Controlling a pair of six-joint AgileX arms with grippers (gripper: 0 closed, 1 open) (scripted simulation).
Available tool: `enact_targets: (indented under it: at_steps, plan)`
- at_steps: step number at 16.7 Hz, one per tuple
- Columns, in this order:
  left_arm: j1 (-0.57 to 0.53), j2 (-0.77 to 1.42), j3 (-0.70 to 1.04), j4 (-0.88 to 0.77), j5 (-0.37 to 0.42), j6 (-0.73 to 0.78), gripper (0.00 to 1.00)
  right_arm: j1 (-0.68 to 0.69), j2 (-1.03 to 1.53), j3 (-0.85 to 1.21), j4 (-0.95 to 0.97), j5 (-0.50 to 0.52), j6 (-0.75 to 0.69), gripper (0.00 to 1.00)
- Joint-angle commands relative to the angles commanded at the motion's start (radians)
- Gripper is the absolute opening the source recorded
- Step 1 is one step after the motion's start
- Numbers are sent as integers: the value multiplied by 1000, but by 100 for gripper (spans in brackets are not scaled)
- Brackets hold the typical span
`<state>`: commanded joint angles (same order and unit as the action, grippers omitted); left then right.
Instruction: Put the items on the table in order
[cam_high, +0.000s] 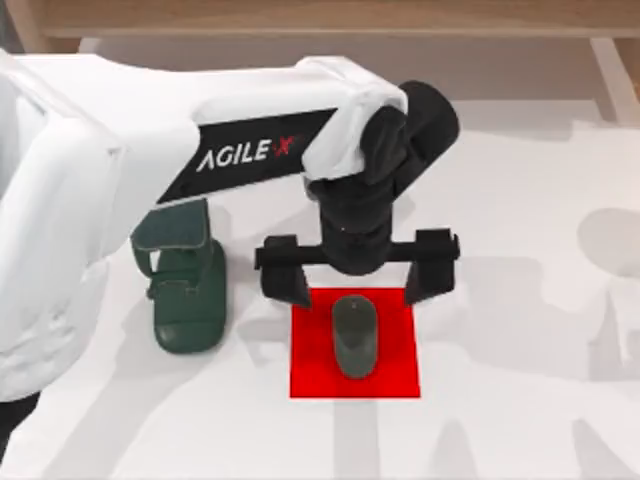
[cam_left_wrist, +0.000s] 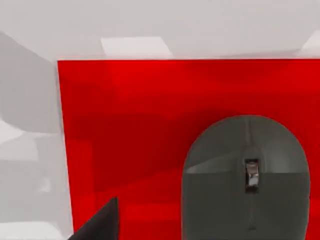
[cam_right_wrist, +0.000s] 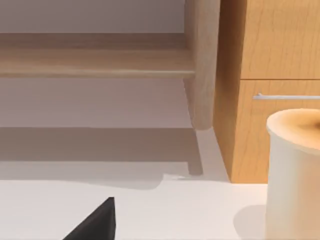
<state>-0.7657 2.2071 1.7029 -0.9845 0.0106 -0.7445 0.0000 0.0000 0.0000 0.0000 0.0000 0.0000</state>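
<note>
- Left gripper (cam_high: 356, 279) is held above the mouse (cam_high: 355, 336), fingers spread wide apart, touching nothing.
- Mouse is seen lying on the red square (cam_high: 310, 375), on the table (cam_high: 520, 400).
- Dark green stand (cam_high: 187, 290) is placed just left.

The left arm (cam_high: 120, 180) has bulky white rounded shells, a black side panel lettered AGILE·X in white with a red X, a black wrist housing, and a black gripper (cam_high: 357, 278) with a crossbar and two blocky fingers (cam_high: 285, 280).

1 mouse (cam_high: 355, 337), 1 stand (cam_high: 185, 282), 1 red square (cam_high: 395, 375)
</note>
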Motion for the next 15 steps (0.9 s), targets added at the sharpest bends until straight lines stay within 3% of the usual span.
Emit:
enact_targets:
  at_steps: [5, 11, 15]
  plan:
    - [265, -102, 117, 45, 47, 242, 100, 0, 0, 0, 0, 0, 0, 100]
    - [865, -262, 41, -29, 81, 651, 100, 0, 0, 0, 0, 0, 0, 100]
    - [1166, -292, -144, -32, 60, 848, 100, 0, 0, 0, 0, 0, 0, 100]
